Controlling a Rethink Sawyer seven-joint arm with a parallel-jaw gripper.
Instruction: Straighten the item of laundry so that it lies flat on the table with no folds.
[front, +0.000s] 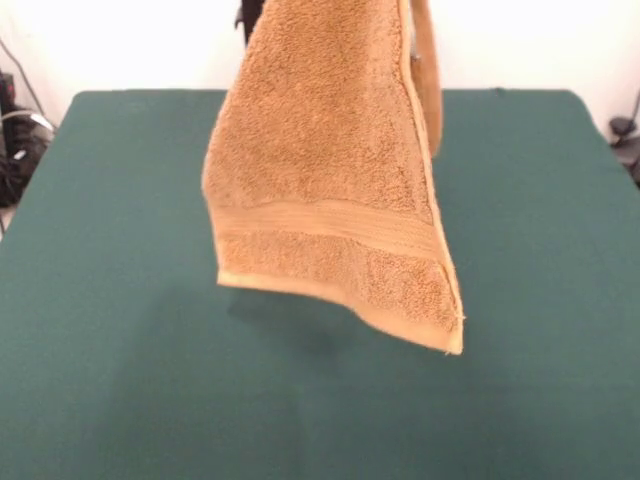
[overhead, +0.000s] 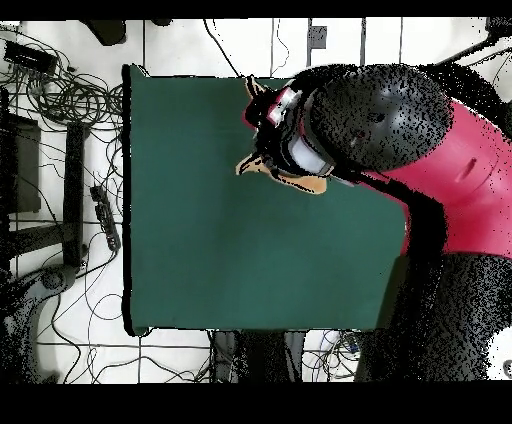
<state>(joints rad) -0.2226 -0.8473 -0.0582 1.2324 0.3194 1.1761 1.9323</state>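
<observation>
Above the table (front: 100, 300), clear of its green top, the towel (front: 320, 180) hangs with its long axis vertical, woven band near the bottom, its lower hem slanting so one corner points down lowest. A second fold of it dangles behind. From the front view its full face shows, but the top runs out of frame. Looking straight down, only thin orange slivers (overhead: 300, 182) peek from under the arm (overhead: 400, 130). The gripper is closed on the towel.
</observation>
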